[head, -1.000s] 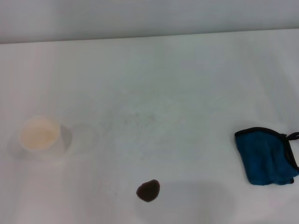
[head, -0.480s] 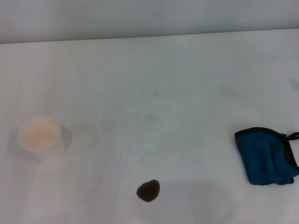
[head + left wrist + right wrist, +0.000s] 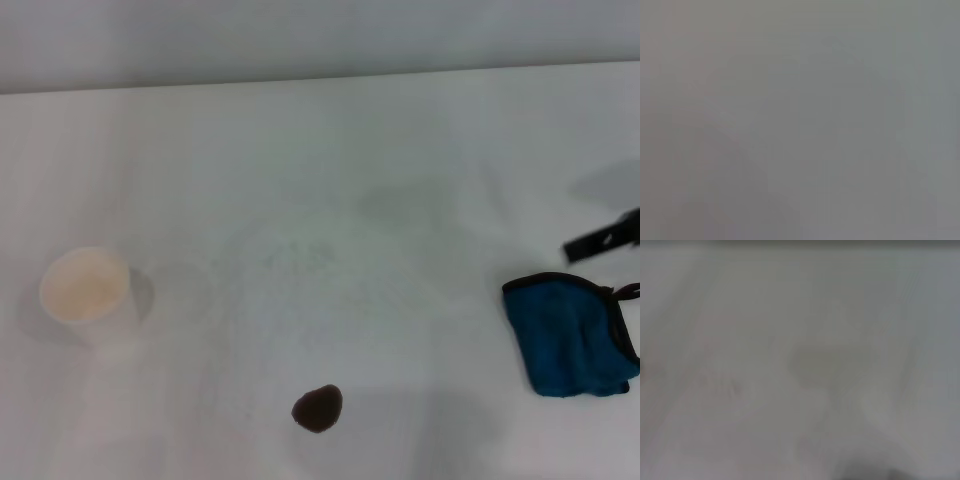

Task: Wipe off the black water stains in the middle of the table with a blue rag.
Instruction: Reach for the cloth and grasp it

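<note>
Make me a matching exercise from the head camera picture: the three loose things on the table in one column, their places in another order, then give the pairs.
Things:
1. blue rag
2. black water stains
3. white paper cup

Places on the table:
A. robot's left side
B. near edge, around the middle
C. robot's right side, just nearer than the dark right tool showing at the picture's edge

Pairs: 1-C, 2-B, 3-A

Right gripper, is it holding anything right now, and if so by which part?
Nothing is held. Only a dark tip of the right gripper shows at the table's right edge, just beyond the blue rag, which lies flat and untouched.
</note>
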